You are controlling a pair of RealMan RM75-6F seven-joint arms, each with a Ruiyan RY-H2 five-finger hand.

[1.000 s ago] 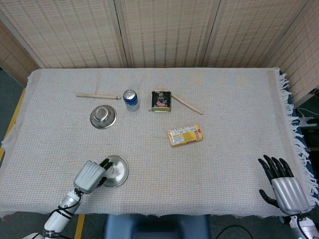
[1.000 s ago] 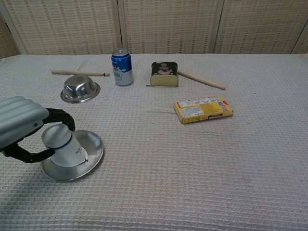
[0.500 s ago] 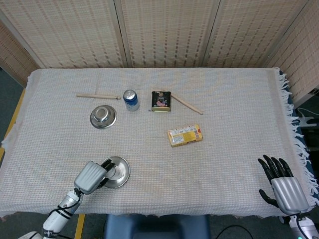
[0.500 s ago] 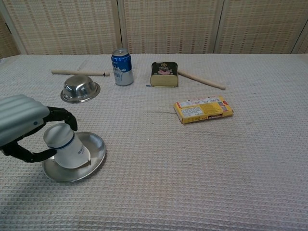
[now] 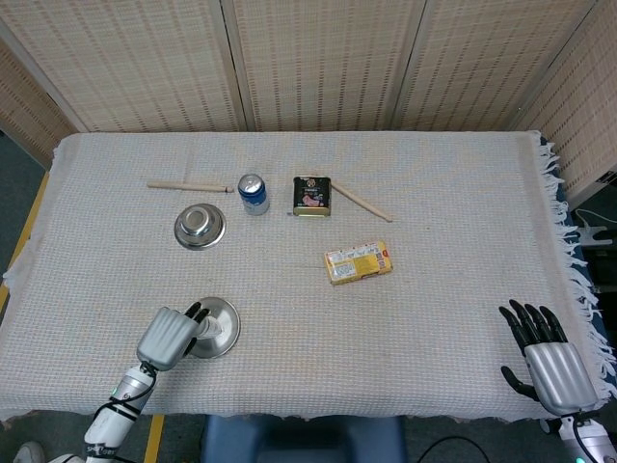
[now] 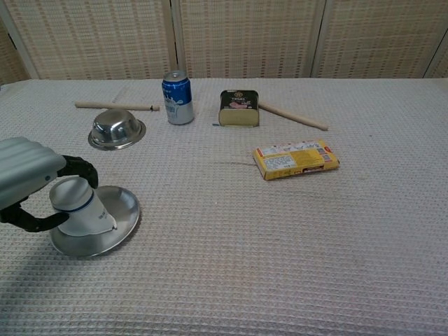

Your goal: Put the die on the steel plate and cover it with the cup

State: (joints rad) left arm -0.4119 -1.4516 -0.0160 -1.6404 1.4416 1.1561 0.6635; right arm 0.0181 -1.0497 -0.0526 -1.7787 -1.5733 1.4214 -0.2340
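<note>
A white cup (image 6: 75, 206) with a blue band stands upside down on the round steel plate (image 6: 115, 224) at the near left of the table. My left hand (image 6: 26, 183) grips the cup, fingers wrapped around its sides. From the head view the same left hand (image 5: 166, 336) covers most of the cup, and the steel plate (image 5: 225, 328) shows beside it. The die is not visible in either view. My right hand (image 5: 546, 354) lies at the near right edge, fingers spread and holding nothing.
A steel bowl (image 6: 116, 129), a blue can (image 6: 177, 97), a dark tin (image 6: 239, 108) and two wooden sticks (image 6: 292, 116) lie across the back. A yellow box (image 6: 296, 158) lies right of centre.
The left hand has slid the cup and plate together a little to the left. The right hand has not moved.
</note>
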